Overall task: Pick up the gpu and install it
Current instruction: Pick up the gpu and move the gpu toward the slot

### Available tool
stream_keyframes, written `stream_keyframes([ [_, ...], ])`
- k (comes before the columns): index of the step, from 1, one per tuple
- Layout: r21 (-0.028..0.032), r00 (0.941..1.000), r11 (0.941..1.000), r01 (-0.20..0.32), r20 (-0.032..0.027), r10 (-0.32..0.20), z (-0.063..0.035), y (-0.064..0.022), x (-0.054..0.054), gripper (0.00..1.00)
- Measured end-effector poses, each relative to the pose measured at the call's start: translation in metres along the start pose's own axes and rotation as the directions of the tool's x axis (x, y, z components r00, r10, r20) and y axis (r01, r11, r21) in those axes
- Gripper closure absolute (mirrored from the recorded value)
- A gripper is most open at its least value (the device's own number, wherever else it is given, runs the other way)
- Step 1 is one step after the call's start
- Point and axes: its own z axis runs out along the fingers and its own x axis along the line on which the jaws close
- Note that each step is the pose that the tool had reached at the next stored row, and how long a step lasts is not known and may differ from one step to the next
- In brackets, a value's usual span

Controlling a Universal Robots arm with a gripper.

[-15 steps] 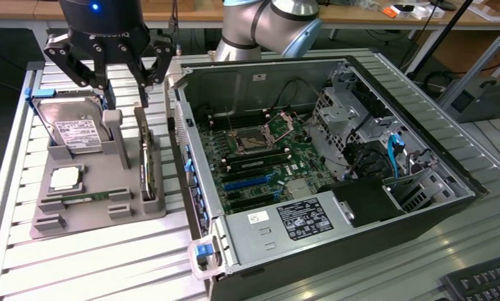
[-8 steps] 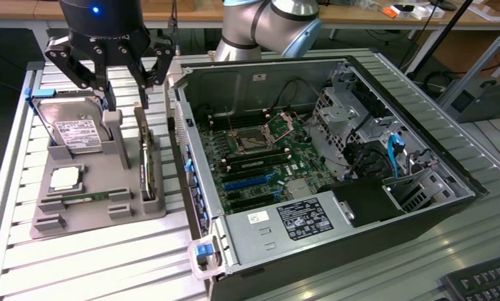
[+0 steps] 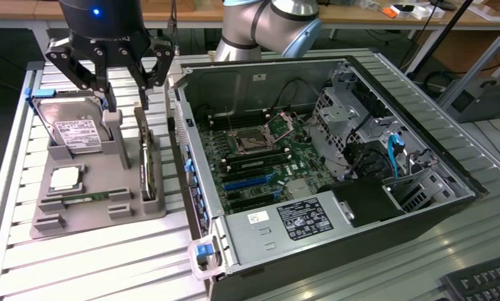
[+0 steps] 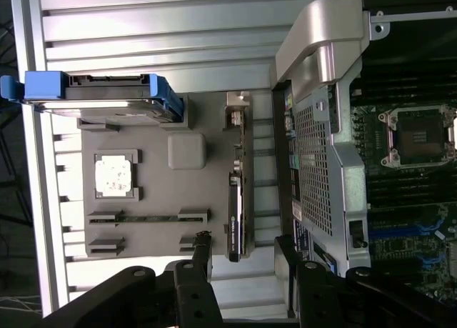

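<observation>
The gpu [image 3: 147,164] is a thin dark card with a silvery bracket, standing on its edge in a slot of the grey holder [image 3: 91,221], on the side nearest the computer case. In the wrist view the gpu [image 4: 236,206] runs lengthwise, in line with the gap between my fingers. My gripper [image 3: 126,100] hangs well above the card's middle, open, with nothing between its fingers [image 4: 202,248]. The open computer case [image 3: 317,157] lies on the exterior view's right, its motherboard [image 3: 262,166] and blue expansion slots exposed.
The holder also carries a silver hard drive [image 3: 76,128] in a blue frame, a square processor [image 3: 64,179] and a narrow memory stick [image 3: 79,199]. The case's wall [image 4: 321,149] stands close beside the gpu. A keyboard [image 3: 488,282] lies at the table's near corner.
</observation>
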Motion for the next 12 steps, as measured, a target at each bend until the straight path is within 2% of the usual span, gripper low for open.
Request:
stream_keyframes([
  [12,0.0,1.0,1.0,0.0,0.0,0.0,0.0032,-0.0001,0.0001,0.52],
])
